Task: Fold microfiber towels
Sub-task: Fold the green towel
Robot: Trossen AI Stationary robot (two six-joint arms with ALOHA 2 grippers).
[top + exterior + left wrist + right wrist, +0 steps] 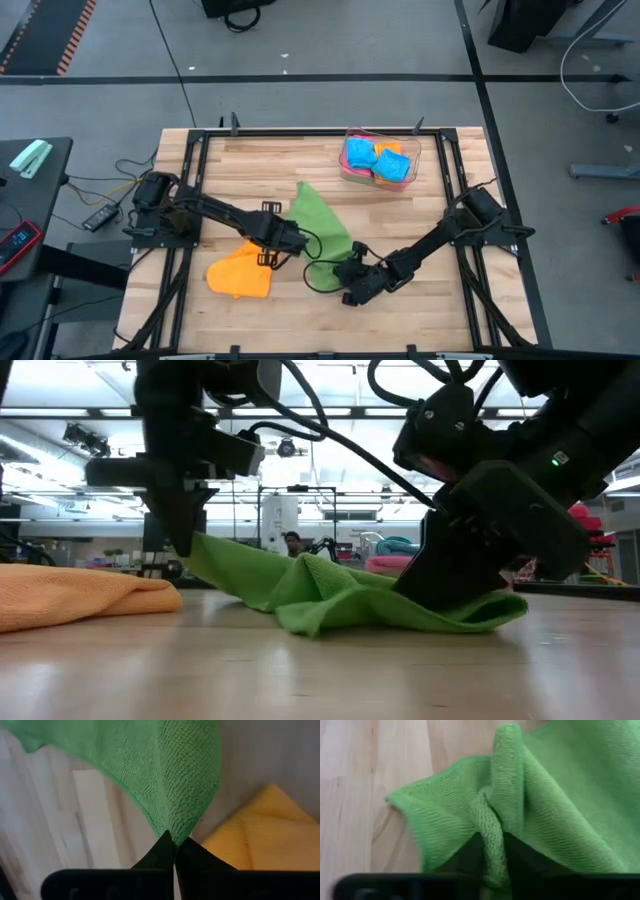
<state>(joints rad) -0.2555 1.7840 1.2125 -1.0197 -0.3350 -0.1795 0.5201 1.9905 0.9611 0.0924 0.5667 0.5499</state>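
On the table (440,300), both grippers pinch the green towel (318,225).

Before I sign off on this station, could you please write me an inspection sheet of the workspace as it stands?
Surface: wooden table, bare wood showing.
Job's things: green towel lies crumpled mid-table; orange towel lies beside it; blue and orange towels sit in the clear tray.
Clutter: nothing seen.
Grippers: left gripper is shut on a corner of the green towel; right gripper pinches a fold at its near edge.
Cables: dark cable loops over the green towel.
Surroundings: side desk holds small devices.
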